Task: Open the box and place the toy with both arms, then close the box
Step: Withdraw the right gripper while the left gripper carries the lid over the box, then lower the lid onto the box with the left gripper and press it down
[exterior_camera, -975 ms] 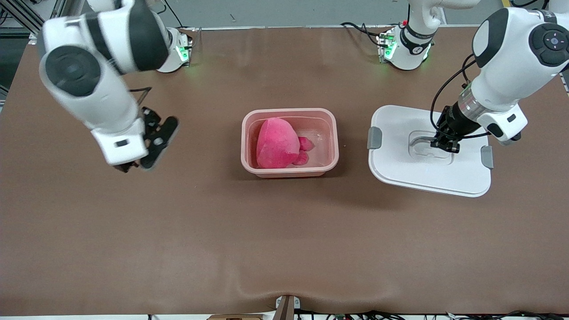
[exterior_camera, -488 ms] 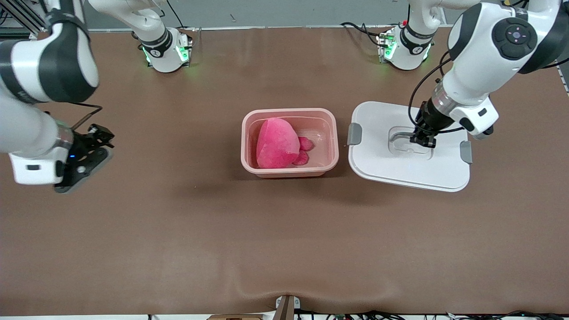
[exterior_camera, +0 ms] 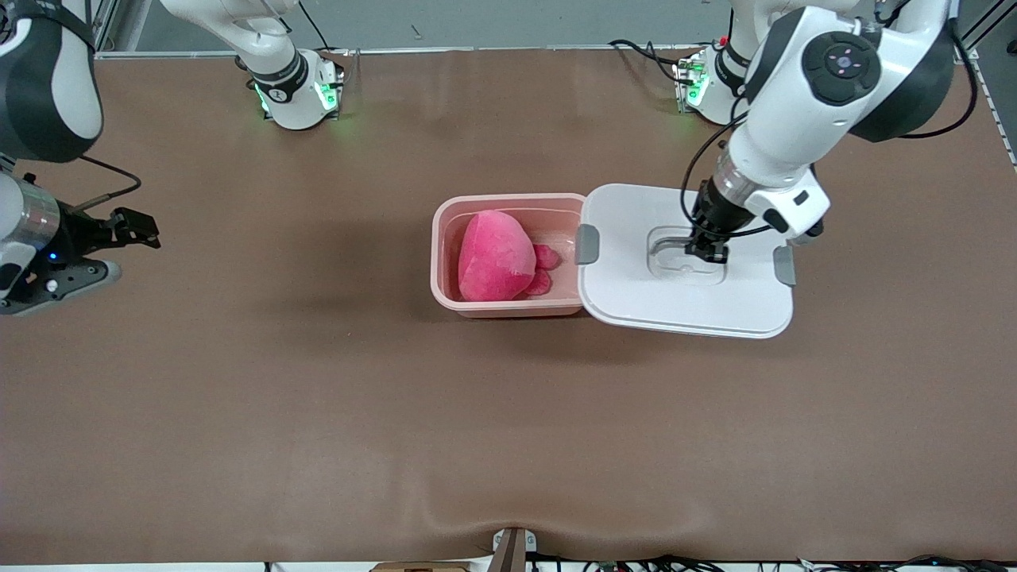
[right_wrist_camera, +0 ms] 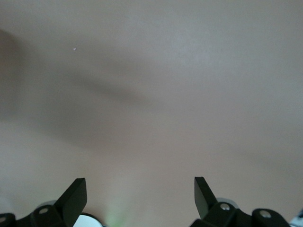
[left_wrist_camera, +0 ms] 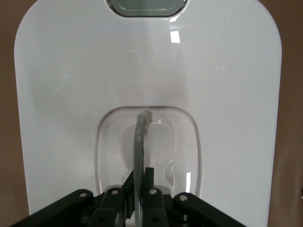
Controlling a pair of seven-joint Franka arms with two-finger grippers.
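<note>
The box's pink base [exterior_camera: 515,306] stands open at mid-table with the pink toy [exterior_camera: 494,258] lying inside it. My left gripper [exterior_camera: 707,251] is shut on the thin grey handle [left_wrist_camera: 139,137] in the recess of the white lid [exterior_camera: 683,306]. The lid [left_wrist_camera: 66,75] hangs roughly level above the table, and its edge with one grey clip [exterior_camera: 586,244] overlaps the base's rim at the left arm's end. A grey clip [left_wrist_camera: 146,5] also shows in the left wrist view. My right gripper [exterior_camera: 111,250] is open and holds nothing, over bare table at the right arm's end [right_wrist_camera: 139,185].
The brown table cover [exterior_camera: 508,429] spreads all around the box. Both arm bases [exterior_camera: 298,95] [exterior_camera: 707,83] glow green along the table's edge farthest from the front camera. Cables [exterior_camera: 643,52] lie by the left arm's base.
The left gripper has carried the lid sideways toward the box until its edge reaches the base's rim. The right arm has drawn away from the box to its own end of the table.
</note>
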